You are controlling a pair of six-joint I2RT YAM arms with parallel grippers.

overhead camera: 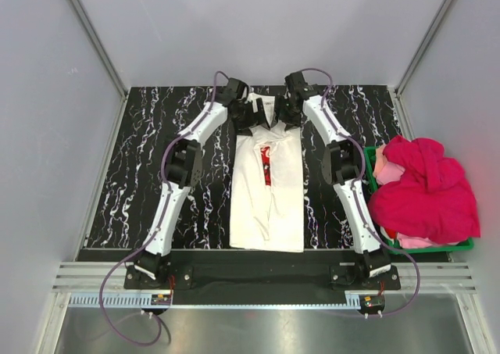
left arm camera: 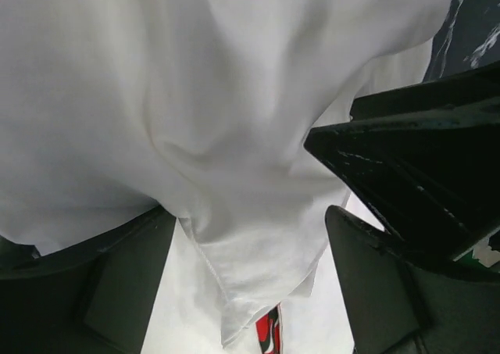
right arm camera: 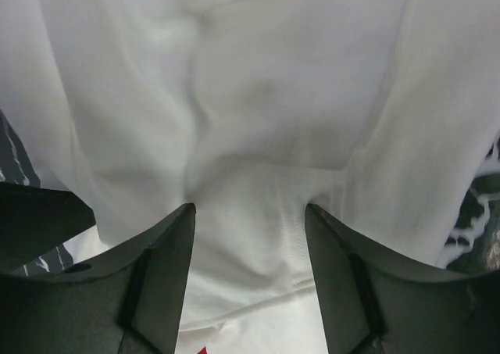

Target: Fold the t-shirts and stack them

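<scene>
The left gripper (overhead camera: 242, 110) is held over the far part of the black marbled desk (overhead camera: 141, 174), at the far end of the white t-shirt (overhead camera: 266, 205). In the left wrist view its fingers (left arm camera: 117, 284) are set wide apart, with white cloth gathered between them. Whether that cloth is clamped or only lies there cannot be told.

The white t-shirt is laid flat on the desk as a long narrow strip, folded lengthwise. It reaches from between the two grippers back toward the arm bases. A thin line of the red print (overhead camera: 266, 165) is shown along its middle, just on the near side of both grippers.

The right gripper (overhead camera: 287, 108) is placed just beside the left one, at the same far end of the shirt. In the right wrist view its fingers (right arm camera: 148, 291) are set closer together, and a bunched fold of white cloth fills the gap, with creases running into it. The shirt is not gripped there.

Well to the right of the right gripper, and nearer the bases, a green basket (overhead camera: 437, 247) is set at the desk's edge. Pink t-shirts (overhead camera: 426, 190) are heaped in it and spill over its rim.
</scene>
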